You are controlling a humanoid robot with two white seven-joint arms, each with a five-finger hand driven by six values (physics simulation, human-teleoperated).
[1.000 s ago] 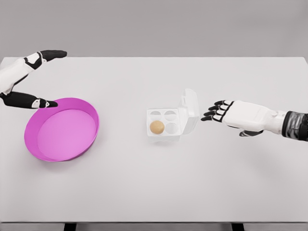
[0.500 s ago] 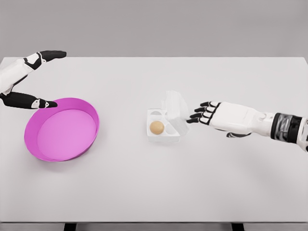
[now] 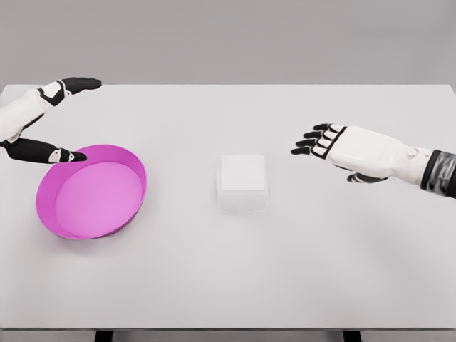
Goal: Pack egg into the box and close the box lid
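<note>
The box (image 3: 243, 182) sits near the middle of the worktop (image 3: 228, 271) with its lid down flat; the egg is not visible (judged to be enclosed under the lid). The box footprint is close to square, so no long axis governs an approach.

The right hand (image 3: 335, 146) hovers to the right of the box and slightly farther back, apart from it, fingers spread and holding nothing. From this hand, the box lies to the left and a little toward the robot. The left hand (image 3: 43, 121) is at the far left edge, beside the rim of the pink bowl (image 3: 91, 191), thumb and fingers held apart, empty, and well apart from the box.

The right hand is the nearer one. If the lid needs a final press, that hand is judged best placed.

No brand, label or writing can be read on any item.
</note>
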